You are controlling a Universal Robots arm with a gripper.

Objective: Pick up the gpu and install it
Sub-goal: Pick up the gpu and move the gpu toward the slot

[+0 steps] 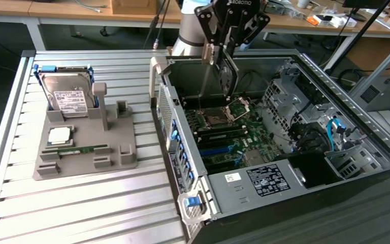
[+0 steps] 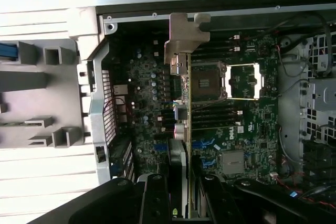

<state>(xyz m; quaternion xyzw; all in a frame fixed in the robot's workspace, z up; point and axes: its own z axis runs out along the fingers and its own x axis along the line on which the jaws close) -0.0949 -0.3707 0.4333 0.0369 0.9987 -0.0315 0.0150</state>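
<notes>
a: what are the fingers (image 2: 155, 199) doing?
b: they're clenched on the gpu (image 1: 226, 76), pinching its upper long edge.
a: which way does the card lie from them?
b: out sideways. its long axis lies about level, seen edge-on from the wrist, with the bracket end reaching over the motherboard (image 1: 239, 134) toward the case's far wall. it's apart from the board and not yet seated.
a: what about the containers?
b: the open case (image 1: 181, 109) holds the motherboard, and the card hangs into it from above. the grey holder (image 1: 117, 152) on the table (image 1: 79, 208) carries the hard drive (image 1: 69, 96), a square chip (image 1: 61, 134) and the memory stick (image 1: 79, 151).
</notes>
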